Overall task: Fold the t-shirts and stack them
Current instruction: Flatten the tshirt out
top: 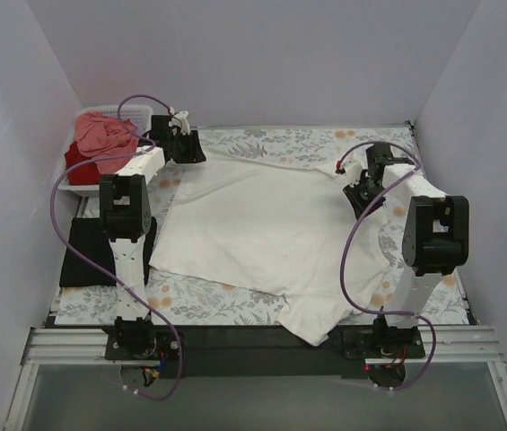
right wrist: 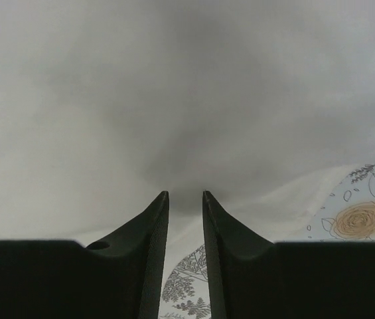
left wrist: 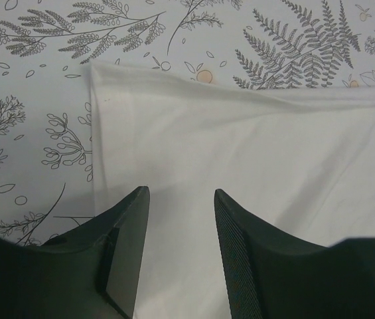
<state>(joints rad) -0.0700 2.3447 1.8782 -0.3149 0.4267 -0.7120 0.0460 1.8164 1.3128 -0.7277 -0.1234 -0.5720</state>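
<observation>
Where cream-white shirt (top: 262, 224) lies spread, left gripper (left wrist: 180, 191) stands apart above it. Narrow gap at right gripper (right wrist: 184, 193); cannot tell if cloth is caught.

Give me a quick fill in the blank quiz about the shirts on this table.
1. The t-shirt spread out on the tablecloth is ___.
2. The pink t-shirt lies in the white ___.
3. The folded t-shirt left of the left arm is ___.
Missing words: white; basket; black.
</observation>
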